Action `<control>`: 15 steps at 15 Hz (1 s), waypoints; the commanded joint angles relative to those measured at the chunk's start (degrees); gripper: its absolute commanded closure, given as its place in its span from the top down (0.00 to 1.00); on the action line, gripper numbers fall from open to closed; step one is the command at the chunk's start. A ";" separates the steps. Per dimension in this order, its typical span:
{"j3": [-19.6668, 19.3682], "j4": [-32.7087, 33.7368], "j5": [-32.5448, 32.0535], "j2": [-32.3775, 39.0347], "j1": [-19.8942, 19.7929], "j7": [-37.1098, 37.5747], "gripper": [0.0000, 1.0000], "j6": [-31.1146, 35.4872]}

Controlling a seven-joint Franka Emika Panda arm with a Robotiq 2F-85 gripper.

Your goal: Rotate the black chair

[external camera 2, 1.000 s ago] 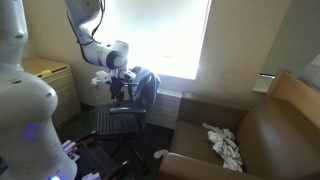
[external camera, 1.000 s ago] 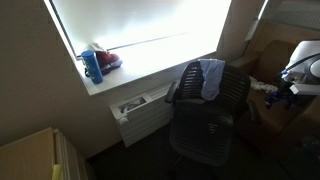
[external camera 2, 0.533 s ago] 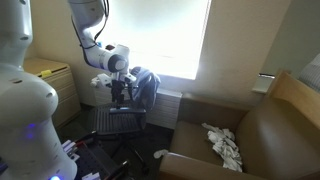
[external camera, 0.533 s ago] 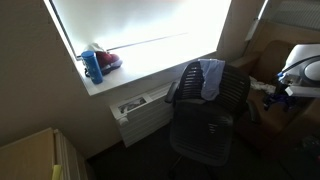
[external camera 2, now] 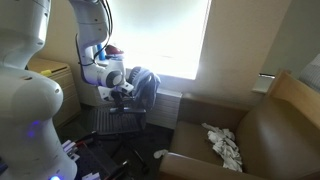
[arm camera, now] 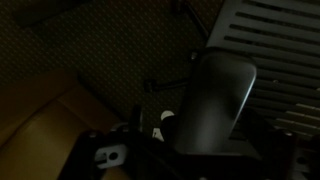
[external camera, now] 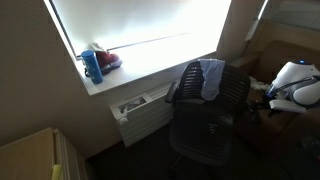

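The black chair [external camera: 208, 115] stands by the window with a pale blue-grey garment [external camera: 212, 78] over its backrest. It also shows in an exterior view [external camera 2: 122, 118] with the garment [external camera 2: 144, 85]. My gripper [external camera 2: 121, 94] is at the chair's armrest, on the side away from the window in an exterior view [external camera: 264, 100]. In the wrist view the grey-black armrest pad [arm camera: 215, 95] runs down between dark fingers [arm camera: 140, 142] of the gripper [arm camera: 200, 150]. The jaws are open and do not press on it.
A windowsill holds a blue bottle [external camera: 93, 66] beside a red object. A white radiator [external camera: 140, 108] sits under the sill, close behind the chair. A brown armchair [external camera 2: 250, 135] with a white cloth [external camera 2: 224, 145] stands nearby. A wooden cabinet [external camera 2: 45, 72] is behind the arm.
The arm has moved down and closer to the chair, bringing the gripper onto the armrest. The chair has not visibly turned.
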 commanded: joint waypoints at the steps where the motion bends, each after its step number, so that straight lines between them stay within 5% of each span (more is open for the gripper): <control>1: -10.10 2.07 -2.08 4.58 11.91 4.92 1.00 6.63; 2: -5.68 0.61 0.36 2.05 7.34 1.73 1.00 4.34; 5: -9.50 1.67 0.65 4.11 12.32 2.86 1.00 5.80; 7: -7.94 1.70 1.47 3.75 10.29 1.58 1.00 4.44; 8: -6.50 1.96 2.10 3.85 8.52 0.61 0.75 3.51; 15: -2.62 2.54 4.27 3.92 2.86 -2.18 0.35 1.88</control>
